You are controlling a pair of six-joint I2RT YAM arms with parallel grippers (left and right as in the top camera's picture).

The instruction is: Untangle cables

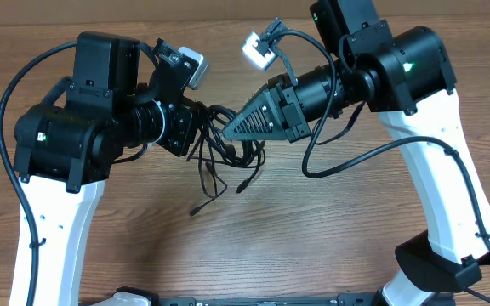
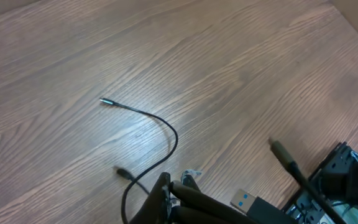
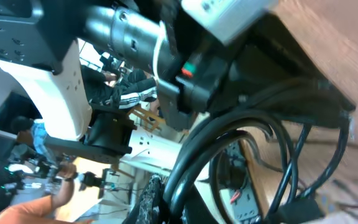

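Note:
The cables (image 1: pixel 228 153) are a loose black bundle hanging between the two gripper tips over the wooden table, with plug ends dangling toward the front (image 1: pixel 198 209). My left gripper (image 1: pixel 201 119) meets the bundle from the left, and in the left wrist view my left gripper (image 2: pixel 171 185) is shut on the cables. A thin strand (image 2: pixel 166 127) curls away to a small plug, and a blue USB plug (image 2: pixel 244 200) lies beside the fingers. My right gripper (image 1: pixel 226 133) comes in from the right. It (image 3: pixel 166 199) is shut on the cables, and loops of cable (image 3: pixel 229 143) rise from its fingers.
The wooden table (image 1: pixel 313 238) spreads under both arms. The thick black arm cable (image 1: pixel 347 161) droops below the right arm. The white arm bases stand at the front left (image 1: pixel 58 238) and front right (image 1: pixel 449 212). The left arm (image 3: pixel 135 37) fills the top of the right wrist view.

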